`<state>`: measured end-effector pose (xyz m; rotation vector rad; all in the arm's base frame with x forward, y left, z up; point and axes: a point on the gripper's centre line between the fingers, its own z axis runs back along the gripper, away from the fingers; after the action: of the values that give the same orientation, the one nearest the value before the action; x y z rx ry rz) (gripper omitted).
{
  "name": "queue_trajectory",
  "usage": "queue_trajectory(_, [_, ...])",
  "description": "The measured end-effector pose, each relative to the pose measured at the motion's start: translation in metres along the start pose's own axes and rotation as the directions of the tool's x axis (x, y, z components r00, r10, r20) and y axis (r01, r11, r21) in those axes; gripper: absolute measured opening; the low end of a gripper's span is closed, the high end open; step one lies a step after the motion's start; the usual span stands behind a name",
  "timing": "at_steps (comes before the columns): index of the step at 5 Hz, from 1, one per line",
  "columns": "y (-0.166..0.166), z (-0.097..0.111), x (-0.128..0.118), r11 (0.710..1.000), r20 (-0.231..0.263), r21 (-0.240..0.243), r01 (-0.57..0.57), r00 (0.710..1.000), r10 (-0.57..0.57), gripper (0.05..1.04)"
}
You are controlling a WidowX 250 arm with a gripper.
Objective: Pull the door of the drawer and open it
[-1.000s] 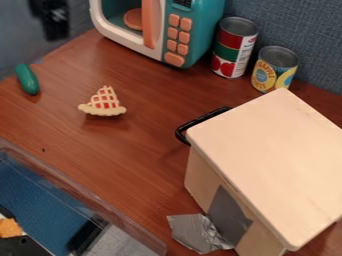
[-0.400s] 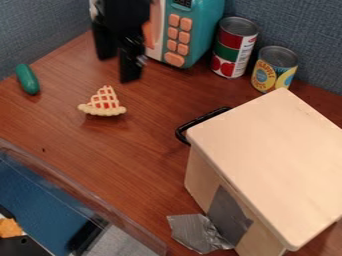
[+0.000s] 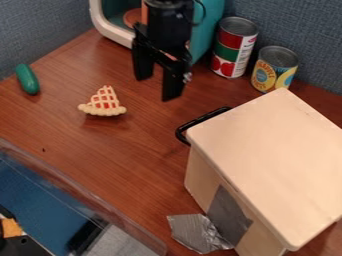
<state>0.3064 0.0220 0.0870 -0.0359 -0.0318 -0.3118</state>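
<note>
microwave (image 3: 210,31): top cropped, front part-hidden | cabinet (image 3: 267,155): right side cropped | bin (image 3: 77,196): cropped

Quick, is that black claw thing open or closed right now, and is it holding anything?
Gripper: open, its two fingers spread apart, holding nothing.

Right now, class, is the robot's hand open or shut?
The hand is open: its two fingers stand apart, with a clear gap between them.

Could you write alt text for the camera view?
Open gripper above a wooden table, not touching the black handle of a beige drawer box. Behind stand a toy microwave and two cans; a toy pie slice lies left.
</note>
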Motion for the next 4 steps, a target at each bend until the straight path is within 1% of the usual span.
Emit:
queue_trajectory(1, [-0.015, -0.013, 0.007, 1.0, -0.019, -0.015, 0.001, 1.0, -0.001, 1.0])
queue_trajectory(2, [-0.025, -0.023, 0.014, 1.0, -0.018, -0.01, 0.011, 1.0, -0.011, 1.0])
queue_trajectory(4, [-0.041, -0.045, 0.022, 1.0, -0.045, -0.011, 0.02, 0.999, -0.021, 1.0])
